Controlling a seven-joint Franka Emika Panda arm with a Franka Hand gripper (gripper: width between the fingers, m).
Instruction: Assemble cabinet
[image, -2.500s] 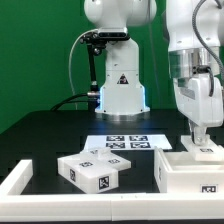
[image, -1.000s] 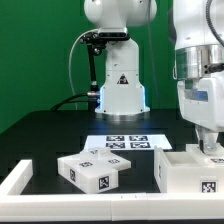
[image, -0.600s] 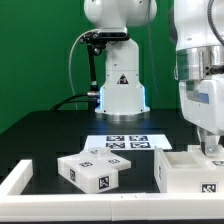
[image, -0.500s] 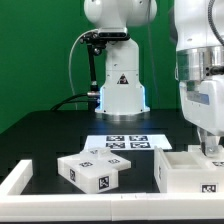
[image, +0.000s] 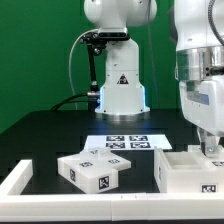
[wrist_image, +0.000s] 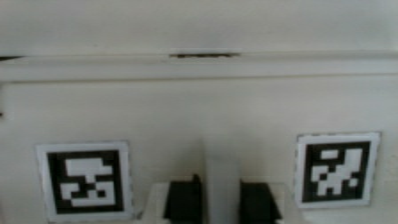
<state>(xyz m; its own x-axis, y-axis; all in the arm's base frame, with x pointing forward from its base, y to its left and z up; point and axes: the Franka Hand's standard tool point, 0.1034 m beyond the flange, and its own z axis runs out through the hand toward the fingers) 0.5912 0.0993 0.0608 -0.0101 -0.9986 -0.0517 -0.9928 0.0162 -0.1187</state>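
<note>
The cabinet body (image: 188, 172), a large white open box with a tag on its front, stands at the exterior view's lower right. My gripper (image: 208, 150) reaches down into its far right part. In the wrist view the two dark fingers (wrist_image: 182, 202) of the gripper (wrist_image: 217, 202) stand close together with a thin white upright panel held between them. A tag (wrist_image: 84, 180) lies on one side of them and a tag (wrist_image: 338, 170) on the other. The smaller white tagged pieces (image: 95, 170) lie together at the lower left of centre.
The marker board (image: 127, 142) lies flat on the black table behind the pieces. The white robot base (image: 120, 90) with a triangle sticker stands at the back. A white raised rim (image: 18, 180) runs along the table's front left corner.
Since 2.5 s ago my gripper has moved level and slightly to the exterior view's right. Over the last second my gripper has moved level.
</note>
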